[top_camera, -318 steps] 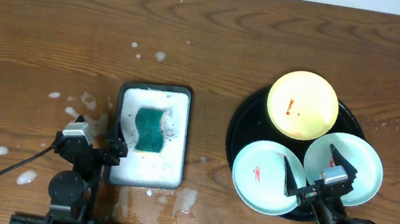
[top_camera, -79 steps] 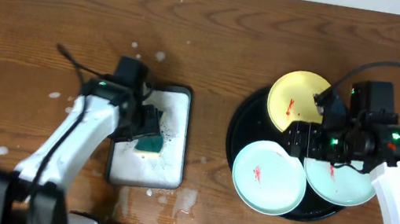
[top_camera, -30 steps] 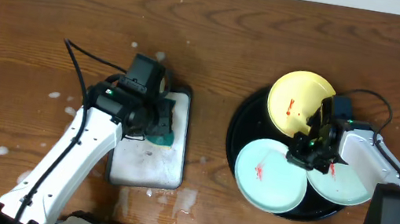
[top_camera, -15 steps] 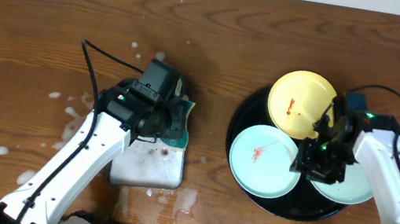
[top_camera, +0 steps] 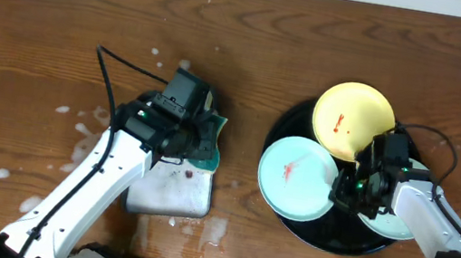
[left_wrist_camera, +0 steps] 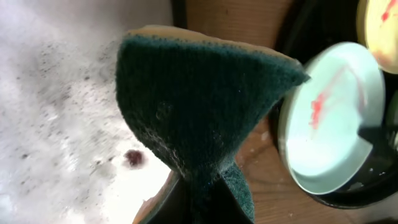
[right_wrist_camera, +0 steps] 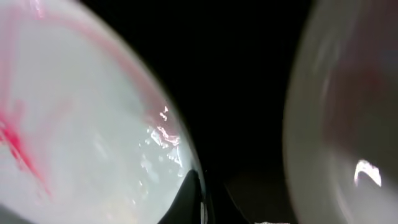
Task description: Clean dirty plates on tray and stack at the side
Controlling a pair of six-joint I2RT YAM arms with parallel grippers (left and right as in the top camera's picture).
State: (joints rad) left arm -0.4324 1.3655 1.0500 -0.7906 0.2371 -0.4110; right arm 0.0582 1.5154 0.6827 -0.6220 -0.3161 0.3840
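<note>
A mint-green plate [top_camera: 295,175] with a red smear lies at the left of the black tray [top_camera: 282,126], its left edge over the tray's rim. My right gripper [top_camera: 346,187] is shut on that plate's right rim; in the right wrist view the gripper [right_wrist_camera: 199,194] pinches the edge of the plate [right_wrist_camera: 81,124]. Behind it the yellow plate [top_camera: 351,118] carries a red mark. A second mint plate [top_camera: 385,227] is mostly hidden under my right arm. My left gripper [top_camera: 201,139] is shut on a dark green sponge [left_wrist_camera: 199,112], held above the sponge tray's right edge.
The white sponge tray [top_camera: 164,191] with foam and dark specks sits under the left arm. Foam and water spots lie on the wooden table [top_camera: 59,49] to its left and front. A cable arcs up from the left arm.
The right gripper opened briefly and shut again on the mint plate's rim, and the plate slid left. The left gripper lifted the sponge off the sponge tray and carried it right.
</note>
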